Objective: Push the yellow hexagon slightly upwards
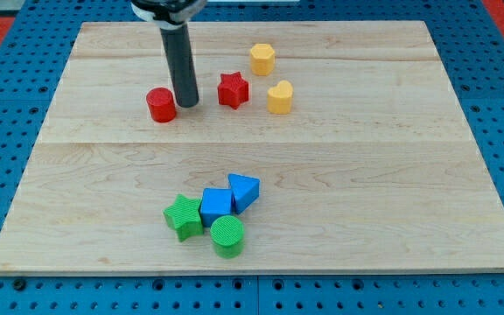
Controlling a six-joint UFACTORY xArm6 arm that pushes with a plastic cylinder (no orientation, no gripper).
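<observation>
The yellow hexagon (262,59) stands on the wooden board near the view's top, right of centre. My tip (187,103) touches the board well to its left and lower, between a red cylinder (160,105) just to the tip's left and a red star (233,89) to its right. The tip is apart from the hexagon. A yellow heart-shaped block (279,97) sits just below and right of the hexagon.
A cluster sits near the view's bottom centre: a green star (183,216), a blue cube (216,207), a blue triangular block (244,191) and a green cylinder (227,236). The wooden board (392,175) lies on a blue pegboard (497,105).
</observation>
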